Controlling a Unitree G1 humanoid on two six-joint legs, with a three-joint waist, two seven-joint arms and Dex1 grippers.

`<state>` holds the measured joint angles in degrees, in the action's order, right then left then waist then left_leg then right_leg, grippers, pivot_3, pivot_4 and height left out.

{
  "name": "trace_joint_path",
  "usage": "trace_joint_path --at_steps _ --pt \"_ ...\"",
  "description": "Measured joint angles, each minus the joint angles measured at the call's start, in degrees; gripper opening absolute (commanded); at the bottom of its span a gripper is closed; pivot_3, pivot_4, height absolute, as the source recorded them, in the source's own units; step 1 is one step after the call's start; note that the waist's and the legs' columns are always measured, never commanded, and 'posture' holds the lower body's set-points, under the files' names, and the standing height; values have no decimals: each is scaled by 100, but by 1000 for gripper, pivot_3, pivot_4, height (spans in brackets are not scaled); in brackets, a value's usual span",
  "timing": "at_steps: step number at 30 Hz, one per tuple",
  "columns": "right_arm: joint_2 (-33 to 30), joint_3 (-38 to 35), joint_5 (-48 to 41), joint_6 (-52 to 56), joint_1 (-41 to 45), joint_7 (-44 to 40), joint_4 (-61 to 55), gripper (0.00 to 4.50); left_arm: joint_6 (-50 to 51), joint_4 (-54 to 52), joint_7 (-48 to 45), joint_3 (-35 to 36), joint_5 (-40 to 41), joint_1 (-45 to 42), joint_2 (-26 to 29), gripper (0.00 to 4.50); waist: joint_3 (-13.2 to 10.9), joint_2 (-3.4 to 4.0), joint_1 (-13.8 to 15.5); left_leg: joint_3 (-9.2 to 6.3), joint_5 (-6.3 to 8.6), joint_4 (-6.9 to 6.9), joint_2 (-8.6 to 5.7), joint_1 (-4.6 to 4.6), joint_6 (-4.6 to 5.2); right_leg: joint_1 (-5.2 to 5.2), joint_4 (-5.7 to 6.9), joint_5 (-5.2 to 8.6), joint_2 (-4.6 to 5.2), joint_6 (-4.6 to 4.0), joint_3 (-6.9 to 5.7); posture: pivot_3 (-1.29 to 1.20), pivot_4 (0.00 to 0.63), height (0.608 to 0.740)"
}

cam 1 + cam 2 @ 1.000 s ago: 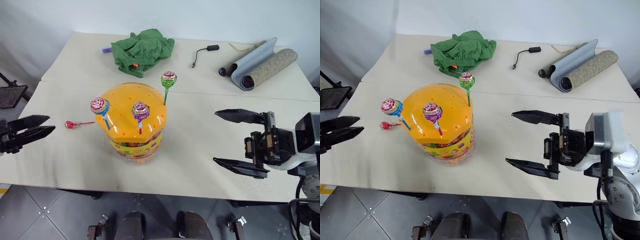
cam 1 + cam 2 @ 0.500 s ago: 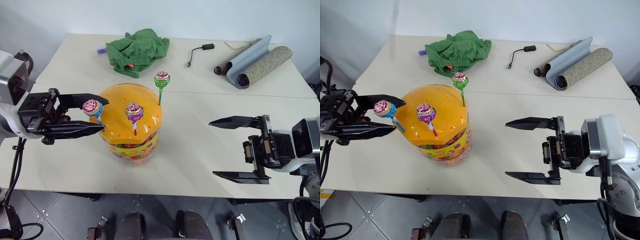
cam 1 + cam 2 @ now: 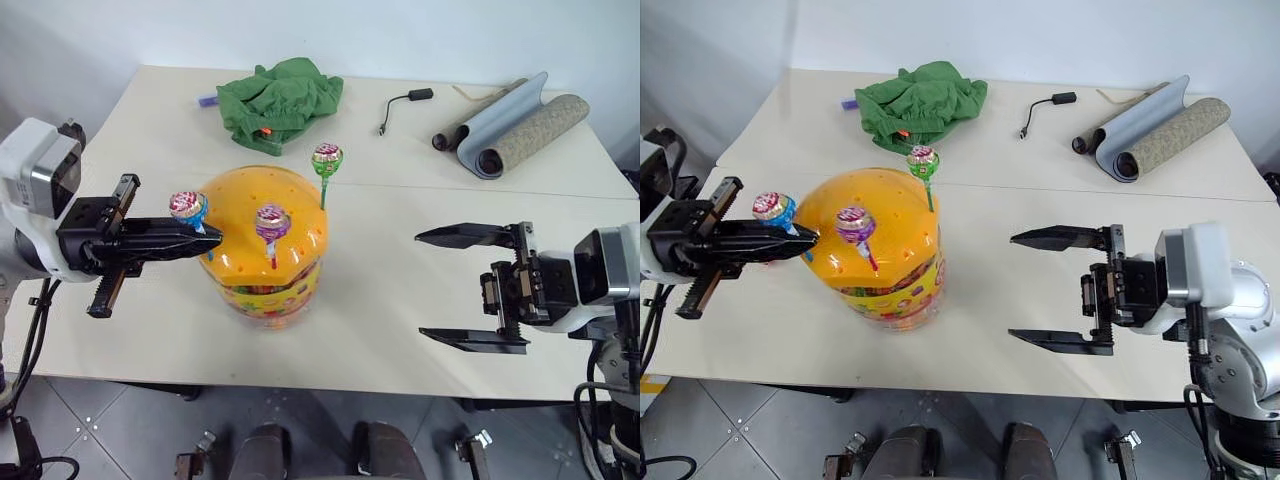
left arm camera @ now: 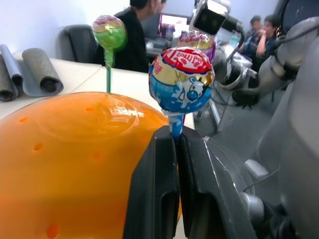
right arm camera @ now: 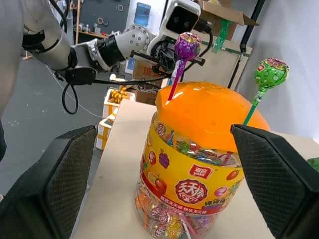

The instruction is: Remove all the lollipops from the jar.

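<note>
While left end effector pinches blue-stick lollipop, right end effector gapes empty above beige table.

Clear jar upright mid-tabletop, orange dotted lid; three lollipops stand in it: blue-stick one left, purple-stick one centre, green-stick one far right

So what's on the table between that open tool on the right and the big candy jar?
Nothing: in the left eye view, only bare table lies between the right tool and the jar.
</note>
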<state>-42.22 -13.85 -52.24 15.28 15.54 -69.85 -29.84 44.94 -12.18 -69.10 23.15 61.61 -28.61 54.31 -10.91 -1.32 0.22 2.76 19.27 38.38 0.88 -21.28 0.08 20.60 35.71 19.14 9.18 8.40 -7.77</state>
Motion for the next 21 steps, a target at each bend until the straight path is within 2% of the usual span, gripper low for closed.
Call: trace_joint_path --at_steps 4,8,11,13,16,21 --pt "169 -68 -413 203 234 506 26 4500 188 870 803 767 378 -348 -48 54 0 0 -34 -2 0 -1 1 2 0 0 1 0 0 0 -1 0 150 740" --pt "169 -85 -457 253 218 563 51 4500 280 1976 1199 1313 125 -34 360 54 0 0 -58 8 0 -17 0 10 0 7 3 0 0 0 -1 0 150 740" --pt "168 -27 -357 250 222 482 89 4500 117 2537 1086 1265 -532 635 651 54 0 0 -36 14 0 -17 -2 8 0 8 2 0 0 0 0 0 150 740" --pt "116 56 -156 247 228 422 142 4500 -302 2807 867 1037 -1294 1540 966 54 0 1 -34 25 1 -23 -4 9 1 13 0 0 1 0 5 0 150 740" --pt "27 137 134 248 181 371 363 4500 -680 2986 645 731 -2012 2413 945 54 -2 0 -29 58 1 -23 1 -2 0 24 -2 0 -3 0 6 0 150 740" --pt "17 339 482 270 180 448 436 4500 -925 2560 712 409 -2577 2773 851 54 -1 -4 84 76 2 -17 2 -4 0 22 -2 0 0 0 12 0 150 740"
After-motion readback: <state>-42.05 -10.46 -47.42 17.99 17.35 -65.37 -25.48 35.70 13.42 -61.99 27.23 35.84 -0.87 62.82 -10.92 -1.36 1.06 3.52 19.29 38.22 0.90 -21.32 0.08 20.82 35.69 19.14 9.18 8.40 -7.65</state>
